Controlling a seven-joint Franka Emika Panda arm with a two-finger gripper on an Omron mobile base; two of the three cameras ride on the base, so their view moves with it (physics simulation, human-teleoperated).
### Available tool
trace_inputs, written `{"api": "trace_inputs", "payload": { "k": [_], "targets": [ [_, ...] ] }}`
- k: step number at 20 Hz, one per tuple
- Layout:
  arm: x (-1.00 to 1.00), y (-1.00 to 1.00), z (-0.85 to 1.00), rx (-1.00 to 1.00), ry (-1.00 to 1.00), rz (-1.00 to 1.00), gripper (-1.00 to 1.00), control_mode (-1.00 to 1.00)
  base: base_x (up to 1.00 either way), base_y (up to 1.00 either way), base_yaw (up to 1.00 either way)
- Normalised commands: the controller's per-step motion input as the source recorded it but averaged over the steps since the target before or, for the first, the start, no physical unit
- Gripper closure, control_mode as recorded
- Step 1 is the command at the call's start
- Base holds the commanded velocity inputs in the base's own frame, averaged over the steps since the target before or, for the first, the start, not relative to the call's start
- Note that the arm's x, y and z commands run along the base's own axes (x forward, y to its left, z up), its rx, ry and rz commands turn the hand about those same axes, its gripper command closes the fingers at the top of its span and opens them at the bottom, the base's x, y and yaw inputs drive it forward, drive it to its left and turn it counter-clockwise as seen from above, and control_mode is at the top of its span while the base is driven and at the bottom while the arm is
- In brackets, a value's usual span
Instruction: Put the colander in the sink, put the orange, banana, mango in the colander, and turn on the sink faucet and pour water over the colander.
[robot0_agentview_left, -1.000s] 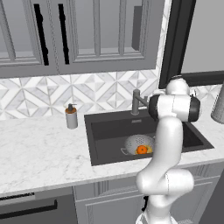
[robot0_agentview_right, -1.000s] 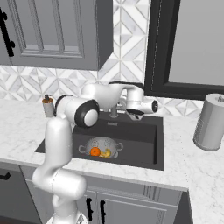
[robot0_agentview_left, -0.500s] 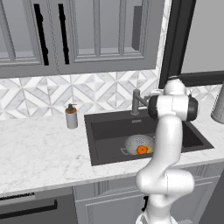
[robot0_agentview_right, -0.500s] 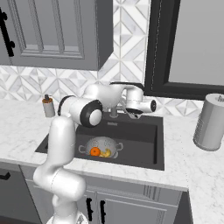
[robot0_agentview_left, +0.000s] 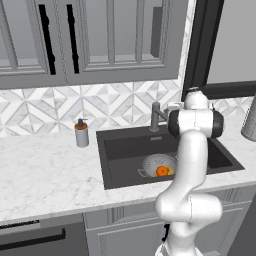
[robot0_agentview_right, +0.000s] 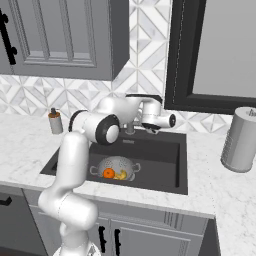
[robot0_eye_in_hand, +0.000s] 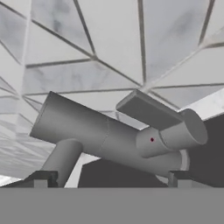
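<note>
The colander (robot0_agentview_right: 116, 167) sat in the sink (robot0_agentview_right: 160, 160) with the orange (robot0_agentview_right: 108, 173) and banana (robot0_agentview_right: 120, 175) inside; I could not make out the mango. The gripper (robot0_eye_in_hand: 107, 181) hung at the faucet (robot0_eye_in_hand: 109, 135), jaws apart, fingertips at five and seven o'clock of the hand view. Turning on water seemed the step in hand; next, the jaws should push the lever (robot0_eye_in_hand: 146, 109).

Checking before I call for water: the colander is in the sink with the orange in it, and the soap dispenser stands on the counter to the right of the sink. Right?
Not quite. The colander does sit in the sink with the orange inside, but the soap dispenser stands on the counter to the left of the sink, as the left base view shows. The right base view agrees.
</note>
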Motion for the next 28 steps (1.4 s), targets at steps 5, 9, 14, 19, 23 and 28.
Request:
{"api": "trace_inputs", "payload": {
  "k": [5,9,14,19,23,28],
  "targets": [
    [0.32,0.00,-0.11,-0.01,0.00,0.00,-1.00,-1.00,0.00,0.00,0.00],
    [0.26,-0.06,-0.11,-0.04,0.00,0.00,-1.00,-1.00,0.00,0.00,0.00],
    [0.25,-0.24,-0.08,-0.05,0.00,0.00,-1.00,-1.00,0.00,0.00,0.00],
    [0.24,-0.19,-0.02,-0.04,0.00,0.00,-1.00,-1.00,0.00,0.00,0.00],
    [0.08,-0.17,0.00,-0.04,0.00,-0.01,-1.00,-1.00,0.00,0.00,0.00],
    [0.00,-0.16,0.01,-0.03,-0.03,0.00,-1.00,-1.00,0.00,0.00,0.00]
  ]
}}
